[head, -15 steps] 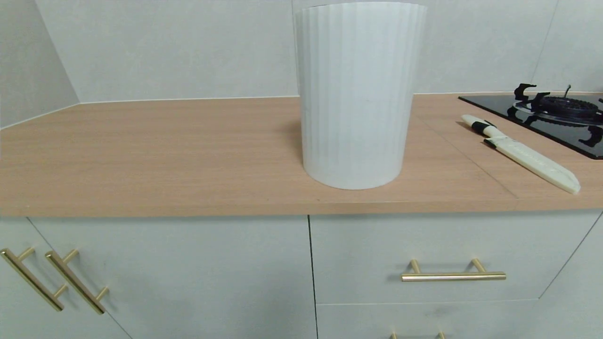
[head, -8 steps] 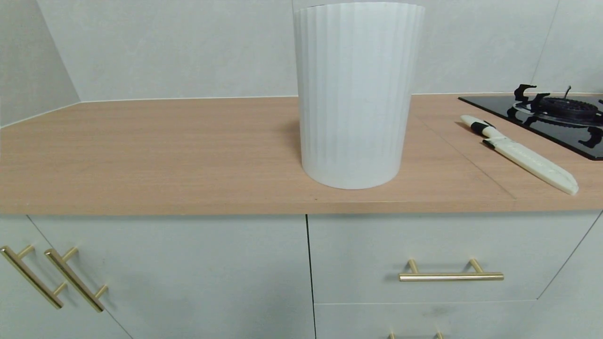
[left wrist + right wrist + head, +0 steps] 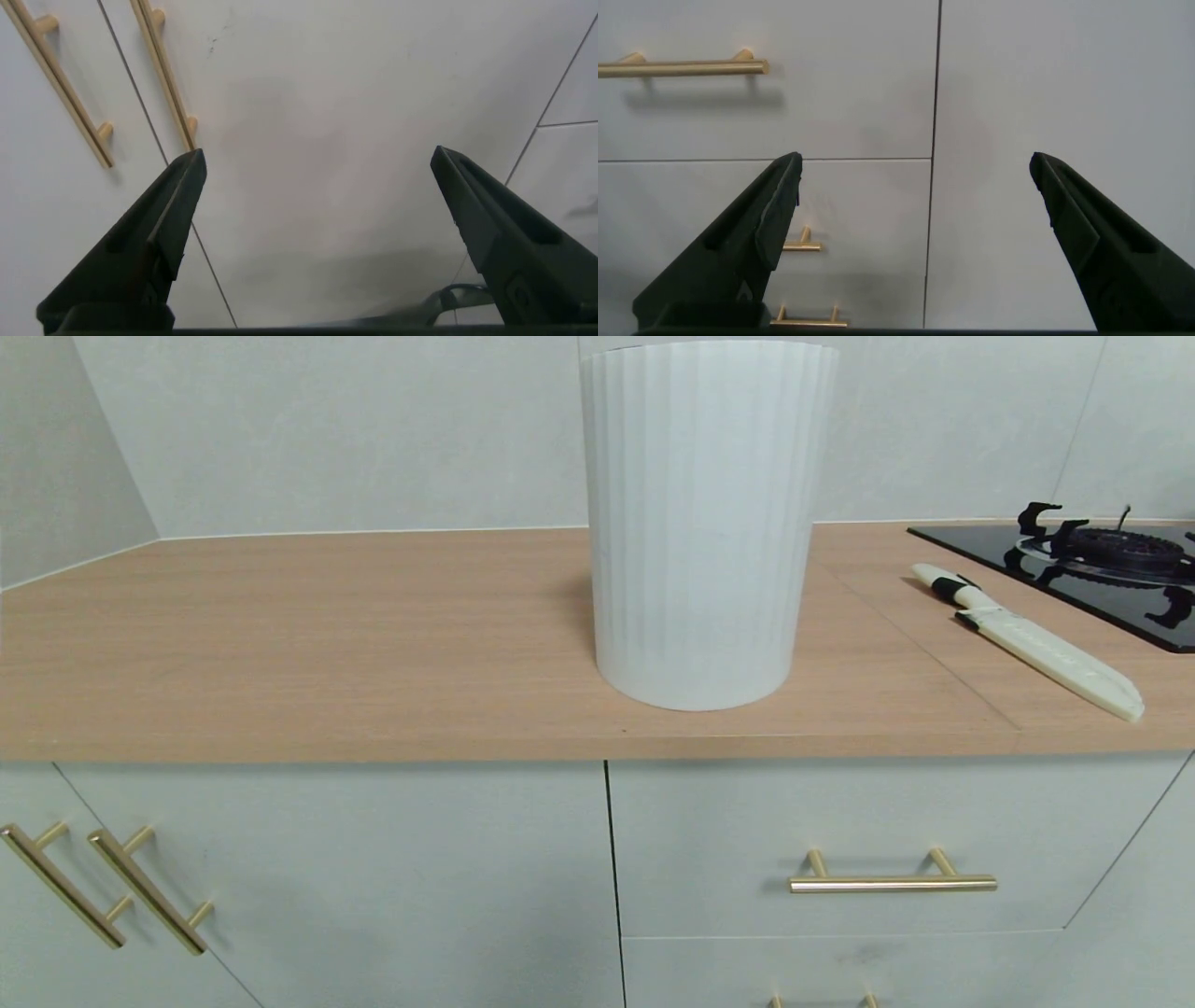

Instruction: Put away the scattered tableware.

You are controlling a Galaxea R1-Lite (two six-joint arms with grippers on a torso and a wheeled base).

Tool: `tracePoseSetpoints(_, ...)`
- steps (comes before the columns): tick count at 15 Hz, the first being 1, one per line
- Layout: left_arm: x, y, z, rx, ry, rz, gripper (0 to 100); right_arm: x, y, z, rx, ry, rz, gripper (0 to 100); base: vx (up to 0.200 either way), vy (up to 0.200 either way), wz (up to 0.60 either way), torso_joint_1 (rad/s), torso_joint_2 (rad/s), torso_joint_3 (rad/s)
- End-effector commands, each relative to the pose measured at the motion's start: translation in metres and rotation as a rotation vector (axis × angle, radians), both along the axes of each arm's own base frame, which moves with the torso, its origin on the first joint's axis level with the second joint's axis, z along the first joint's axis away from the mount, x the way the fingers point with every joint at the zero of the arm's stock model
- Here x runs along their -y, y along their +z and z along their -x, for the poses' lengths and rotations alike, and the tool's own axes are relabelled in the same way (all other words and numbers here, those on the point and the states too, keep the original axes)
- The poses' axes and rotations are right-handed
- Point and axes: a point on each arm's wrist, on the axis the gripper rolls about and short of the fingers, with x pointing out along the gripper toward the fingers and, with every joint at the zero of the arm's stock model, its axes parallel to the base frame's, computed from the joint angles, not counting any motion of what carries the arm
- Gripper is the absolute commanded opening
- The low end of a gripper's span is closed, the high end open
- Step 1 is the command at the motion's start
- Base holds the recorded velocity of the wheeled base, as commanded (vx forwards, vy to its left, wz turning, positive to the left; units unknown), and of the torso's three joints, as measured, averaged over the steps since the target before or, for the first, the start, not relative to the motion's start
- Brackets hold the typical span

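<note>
Tableware in sight was a cream-white knife [image 3: 1027,639] with a black band on its handle, lying flat near the right end of the bench [image 3: 299,644]. Its handle pointed toward the back edge and its tip toward the front edge, just beside the black hob [image 3: 1102,569] set into the bench's far right corner. A tall white ribbed container [image 3: 705,523] stood upright near the middle of the bench, close to the front edge and well apart from the knife. Below the bench, the left gripper [image 3: 317,154] hung before the pale cabinet doors [image 3: 308,103] beside their brass handles [image 3: 70,93], its fingers spread wide and grasping nothing. The right gripper [image 3: 915,159] faced the drawer fronts [image 3: 785,112], with a brass drawer handle [image 3: 682,67] off to one side, and its fingers were likewise released and empty.
</note>
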Motion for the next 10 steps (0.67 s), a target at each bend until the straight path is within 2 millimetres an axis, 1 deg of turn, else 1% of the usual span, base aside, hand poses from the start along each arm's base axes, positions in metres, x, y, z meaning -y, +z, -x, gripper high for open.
tracePoseSetpoints(1,0.0000,0.0001,0.0000,0.000,0.000,0.000,100,0.0000,0.0000,-0.0001,-0.001,0.001,0.000,100,0.000,0.000,0.00,0.000,0.00,0.000)
tracePoseSetpoints(6,0.0000,0.0001,0.0000,0.000,0.000,0.000,100,0.0000,0.0000,-0.0001,-0.001,0.001,0.000,100,0.000,0.000,0.00,0.004,-0.02,-0.008)
tracePoseSetpoints(9,0.0000,-0.0003,-0.0001,-0.002,0.001,0.000,100,0.0000,0.0000,-0.0001,-0.001,0.001,0.000,100,0.000,0.000,0.00,0.046,-0.24,-0.238)
tracePoseSetpoints(10,0.0000,0.0001,0.0000,0.000,0.000,0.000,100,0.0000,0.0000,-0.0001,-0.001,0.001,0.000,100,0.000,0.000,0.00,0.139,-0.28,-0.295)
